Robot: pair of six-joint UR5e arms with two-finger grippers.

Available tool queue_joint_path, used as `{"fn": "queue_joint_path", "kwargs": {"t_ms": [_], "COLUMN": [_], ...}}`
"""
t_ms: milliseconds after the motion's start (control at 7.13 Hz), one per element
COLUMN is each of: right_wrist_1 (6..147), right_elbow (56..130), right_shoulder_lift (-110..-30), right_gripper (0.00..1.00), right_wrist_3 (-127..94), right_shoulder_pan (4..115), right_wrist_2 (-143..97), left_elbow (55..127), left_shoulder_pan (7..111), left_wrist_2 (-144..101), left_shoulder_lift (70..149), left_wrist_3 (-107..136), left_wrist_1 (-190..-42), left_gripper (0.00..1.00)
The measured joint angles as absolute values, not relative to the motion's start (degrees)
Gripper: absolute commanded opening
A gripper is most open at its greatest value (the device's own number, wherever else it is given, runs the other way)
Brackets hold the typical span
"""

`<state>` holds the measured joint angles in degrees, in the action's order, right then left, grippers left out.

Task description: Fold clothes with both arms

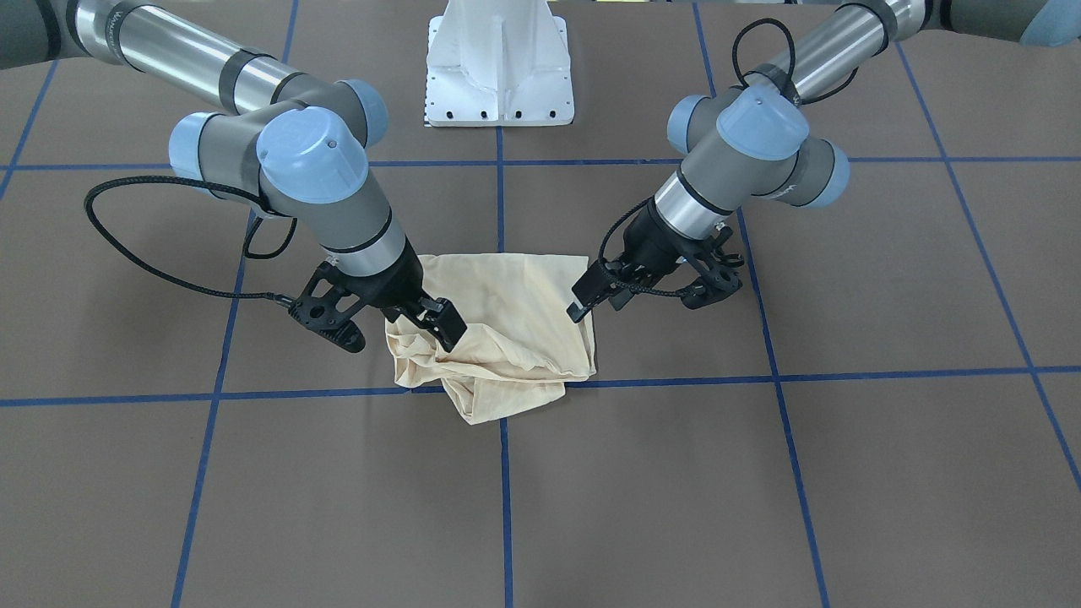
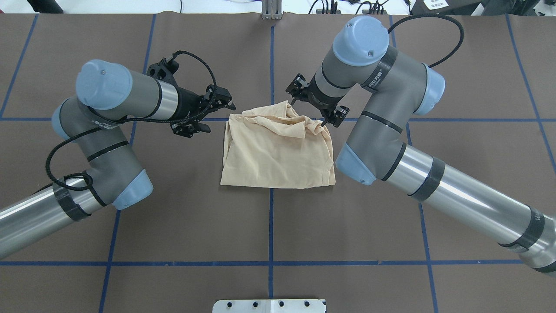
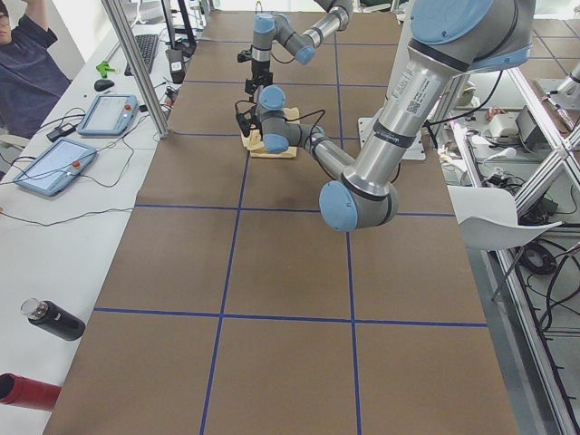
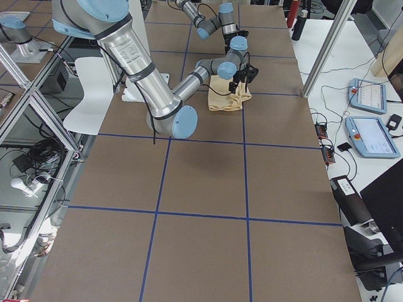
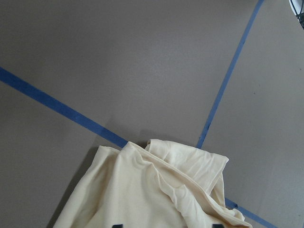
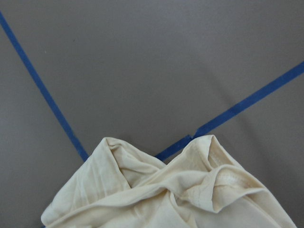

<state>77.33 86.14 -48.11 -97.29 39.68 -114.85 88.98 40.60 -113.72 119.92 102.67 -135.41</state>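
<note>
One yellow shirt, two robot arms, a left arm and a right arm, two tools, a left tool and a right tool, one white base, one brown surface, two tablets, one keyboard, one black bottle, one person

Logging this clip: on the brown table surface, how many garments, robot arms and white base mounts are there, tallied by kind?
Garments: 1, the cream shirt
Robot arms: 2, the left arm and the right arm
White base mounts: 1, the pedestal base
Total: 4
</note>
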Motion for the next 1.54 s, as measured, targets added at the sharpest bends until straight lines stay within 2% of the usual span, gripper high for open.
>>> {"fn": "queue_joint_path", "kwargs": {"t_ms": [561,1262,1542], "right_wrist_1": [80.84,81.6,77.67], "right_elbow": [85.35,70.01,63.45], "right_shoulder_lift": [-46.26,-35.67,-33.15], "right_gripper": [1.0,1.0,1.0], "right_wrist_3": [-87.36,-75.12,-72.7], "right_shoulder_pan": [29.27,33.72,35.87], "right_wrist_2": [-103.46,-100.55,-100.48], "left_elbow": [91.81,91.63,91.52], "left_shoulder_pan": [44.07,44.25,44.16], "left_wrist_2": [-117.08,-117.47,-117.35], "left_shoulder_lift": [115.66,114.17,113.94], "left_wrist_3": [97.77,97.41,97.39], "left_wrist_1": [-135.3,-135.4,-135.43], "left_gripper": [1.0,0.99,0.99]}}
